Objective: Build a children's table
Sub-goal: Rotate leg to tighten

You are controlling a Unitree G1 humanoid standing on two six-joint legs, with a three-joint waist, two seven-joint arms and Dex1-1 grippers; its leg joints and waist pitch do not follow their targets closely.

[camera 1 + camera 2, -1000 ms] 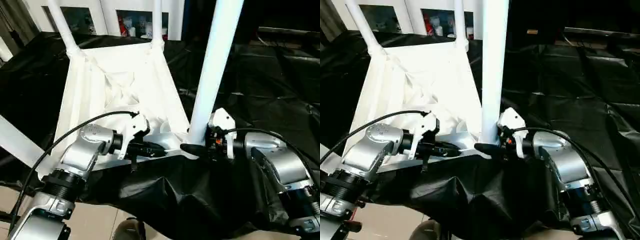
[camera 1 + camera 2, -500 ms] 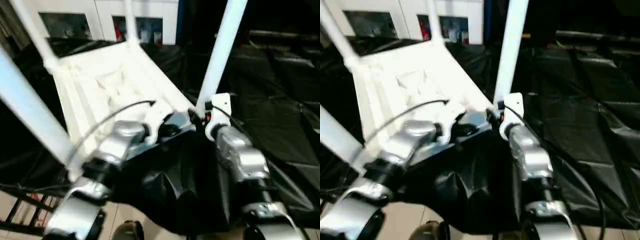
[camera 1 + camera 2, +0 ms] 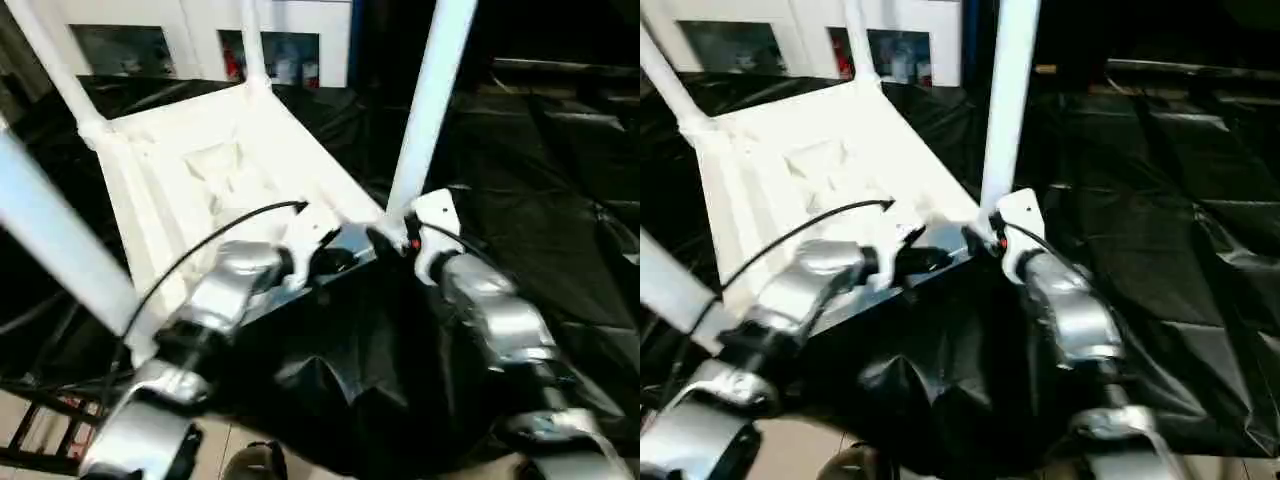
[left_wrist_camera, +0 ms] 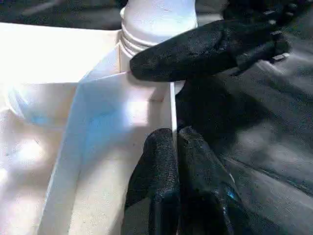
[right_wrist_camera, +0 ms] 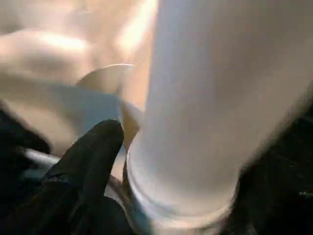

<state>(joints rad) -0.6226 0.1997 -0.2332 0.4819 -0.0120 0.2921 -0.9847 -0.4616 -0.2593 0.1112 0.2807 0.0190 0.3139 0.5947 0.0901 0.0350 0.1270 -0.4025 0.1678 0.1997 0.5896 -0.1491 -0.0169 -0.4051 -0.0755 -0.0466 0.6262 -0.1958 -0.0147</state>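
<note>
1. Tabletop point(image 3: 215, 165) lies upside down on the black-draped bench point(image 3: 540, 180) in front of me, its ribbed underside facing up.
2. Four white legs stand up from its corners: two far ones point(image 3: 60, 70) and point(image 3: 250, 40), the near right leg point(image 3: 430, 100) and the near left leg point(image 3: 55, 245).
3. My left gripper point(image 4: 171, 147) has its fingers pinched together on the thin near rim of the tabletop point(image 4: 172, 105), close to the right corner socket, one finger on each side of the rim wall.
4. My right gripper point(image 3: 385, 240) sits at the foot of the near right leg; in the right wrist view one black finger point(image 5: 90, 156) lies just beside the leg's base point(image 5: 205, 147), and I cannot tell whether the fingers are clamped on the leg or standing loose around it.
5. In the left wrist view a finger of the right gripper point(image 4: 195, 51) reaches across just below the threaded collar of that leg point(image 4: 156, 22).
6. Compared with a second ago, my view has hardly moved; the tabletop and legs sit differently in the head views, and that is the table itself moving.
7. Both forearms now point more steeply away from me toward the near rim than they did then, when they came in from the sides.
</note>
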